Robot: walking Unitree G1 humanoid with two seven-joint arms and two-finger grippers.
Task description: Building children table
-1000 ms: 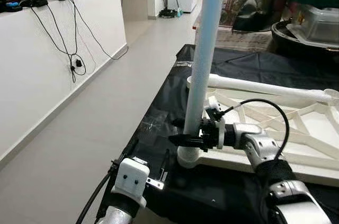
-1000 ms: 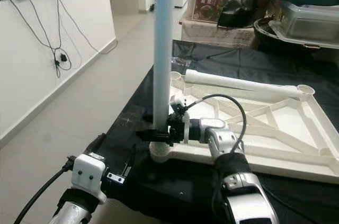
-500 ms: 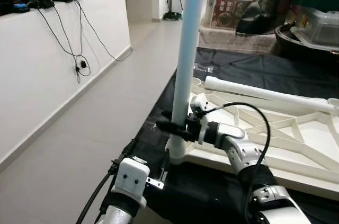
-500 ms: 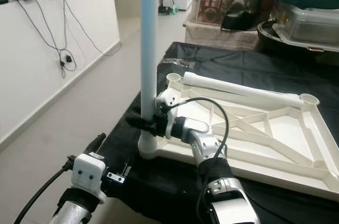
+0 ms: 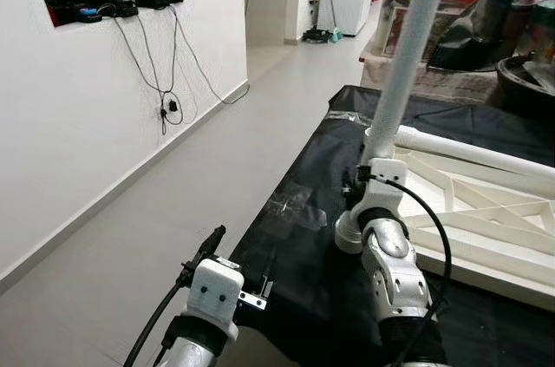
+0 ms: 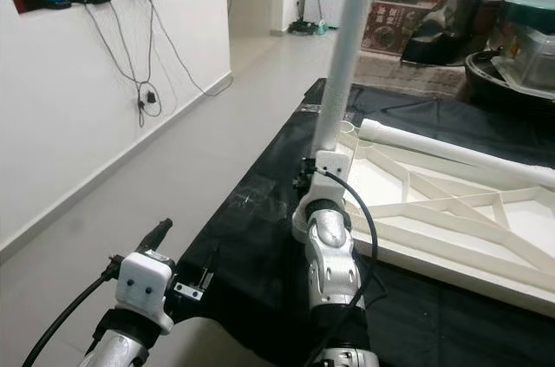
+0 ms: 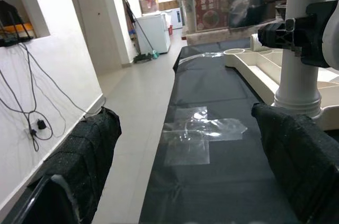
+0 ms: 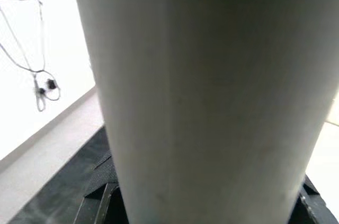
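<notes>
Right gripper [image 7: 296, 25] is clamped on the white table leg [image 5: 401, 72], fingers on both sides of the tube low down, just above the round corner socket [image 7: 297, 98] the leg stands in. In the right wrist cam the leg's basically pressed against the lens, black fingers [image 8: 312, 205] peeking out at the edges. The leg leans a bit, top tipped toward 1 o'clock in the left eye view. Silver right forearm [image 5: 395, 263] runs from the leg's base down toward 6 o'clock.

The socket is the near-left corner of the upside-down white tabletop [image 6: 451, 219], ribbed underside up, lying flat on a black-covered table [image 5: 299, 211]. A 2nd white leg [image 6: 451, 152] lies along the top's far edge, at about 3 o'clock from the standing one.

Left gripper [image 7: 180, 150] is spread wide w/ nothing in it, padded fingers [image 7: 90, 150] well apart, hanging at the near edge of the black table, at about 8 o'clock from the leg. A patch of clear tape [image 7: 198, 131] is stuck on the black cover between the fingers and the socket.

Bg: grey floor [image 5: 173, 193] at 9 o'clock, white wall w/ dangling cables [image 5: 165, 81], storage boxes [image 6: 408, 16] behind the table at 12.
</notes>
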